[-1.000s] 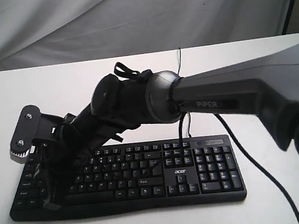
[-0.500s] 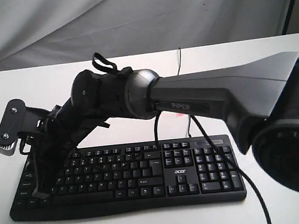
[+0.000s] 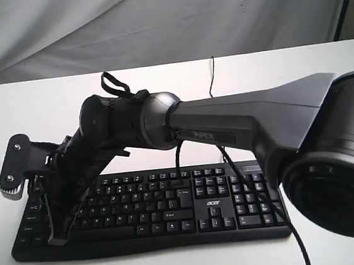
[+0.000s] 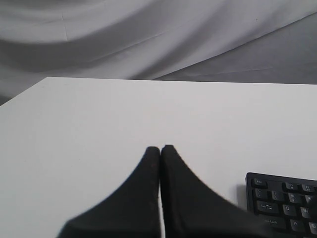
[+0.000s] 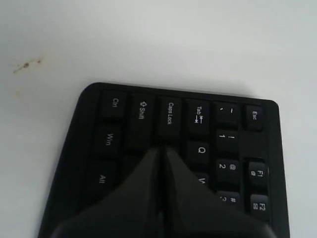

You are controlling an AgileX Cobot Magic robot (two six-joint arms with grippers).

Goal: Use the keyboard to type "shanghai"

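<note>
On the table (image 3: 34, 103), toward its near edge: the keyboard (image 3: 153, 208), number pad at the right end. Behind it, toward the far edge: the cable (image 3: 213, 72). Over the keyboard's left end, between Caps Lock and Q: the right gripper (image 3: 56, 237). Beside the Esc corner, over bare table: the left gripper (image 4: 160, 148).

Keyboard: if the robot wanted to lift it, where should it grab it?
Probably the right short end of the keyboard, by the number pad, coming in from the right and pinching the thin edge. It lies flat, thin and very wide. That end is free, while the right gripper is over the left-end keys and the cable leaves the back edge.
</note>
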